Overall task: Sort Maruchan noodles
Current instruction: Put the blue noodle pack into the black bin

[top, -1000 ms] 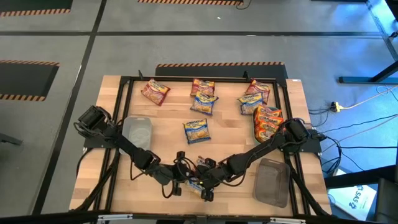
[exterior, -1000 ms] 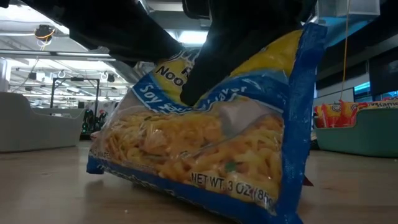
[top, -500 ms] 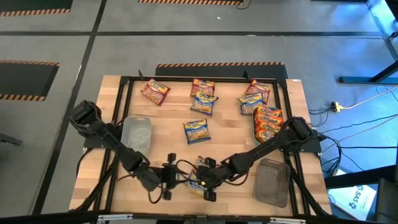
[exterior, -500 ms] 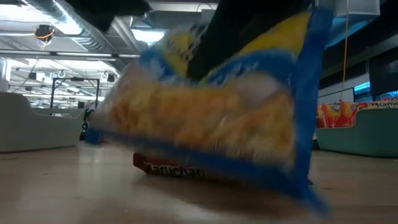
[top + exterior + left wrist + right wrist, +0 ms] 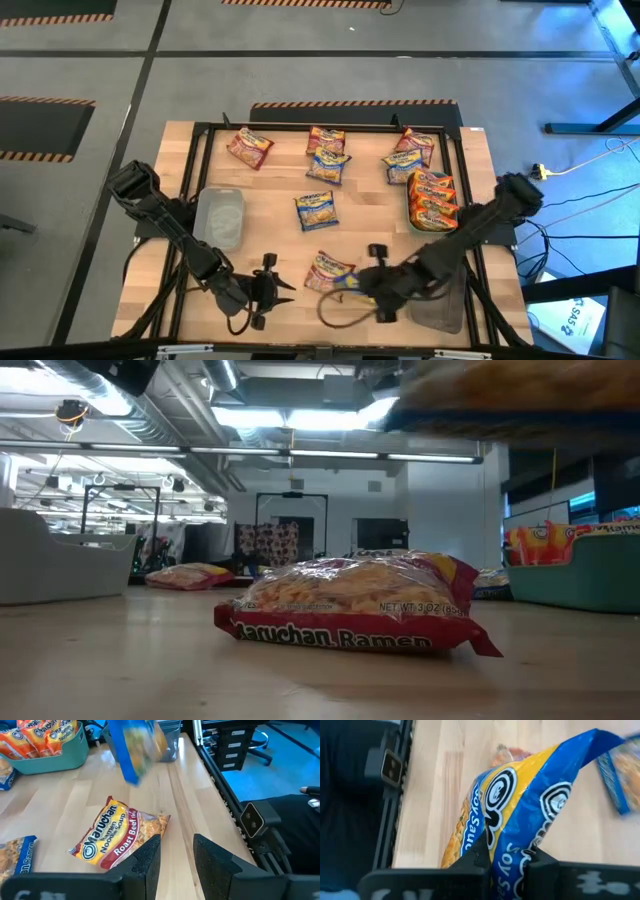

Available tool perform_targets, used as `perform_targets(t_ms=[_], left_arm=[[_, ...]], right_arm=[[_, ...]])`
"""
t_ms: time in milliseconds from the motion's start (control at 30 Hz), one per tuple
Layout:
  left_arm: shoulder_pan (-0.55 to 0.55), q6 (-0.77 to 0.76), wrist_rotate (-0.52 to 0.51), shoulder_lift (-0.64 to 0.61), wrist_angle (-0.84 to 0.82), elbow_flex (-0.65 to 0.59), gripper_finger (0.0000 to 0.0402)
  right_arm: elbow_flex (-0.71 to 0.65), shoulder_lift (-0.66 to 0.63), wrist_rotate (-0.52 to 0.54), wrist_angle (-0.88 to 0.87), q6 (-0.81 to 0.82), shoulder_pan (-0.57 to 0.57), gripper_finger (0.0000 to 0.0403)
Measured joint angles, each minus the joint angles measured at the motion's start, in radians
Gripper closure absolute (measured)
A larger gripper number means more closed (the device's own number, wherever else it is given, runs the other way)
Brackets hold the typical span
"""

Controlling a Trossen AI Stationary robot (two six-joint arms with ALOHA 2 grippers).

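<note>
Grey floor point(image 5: 80, 70), striped hazard tape point(image 5: 350, 103)

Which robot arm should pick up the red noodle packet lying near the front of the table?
Probably the left. Its end effector is open, empty and pointing at the maroon Roast Beef packet. The right end effector is shut on the blue soy sauce packet, so it is busy.

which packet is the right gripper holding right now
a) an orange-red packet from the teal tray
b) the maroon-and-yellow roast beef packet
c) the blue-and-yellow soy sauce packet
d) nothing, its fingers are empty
c: in the right wrist view the right gripper is clamped on the crinkly blue-and-yellow soy sauce ramen packet, while the maroon-and-yellow roast beef packet lies flat on the wooden table.
</note>
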Motion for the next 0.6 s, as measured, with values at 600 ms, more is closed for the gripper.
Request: perform_targets(t_ms=[600], left_arm=[[0.004,-0.005,-0.003,0.001,-0.002,0.0,0.0291]], right_arm=[[-0.029,-0.157,-0.084,-0.693,0.512,0.23,0.0384]])
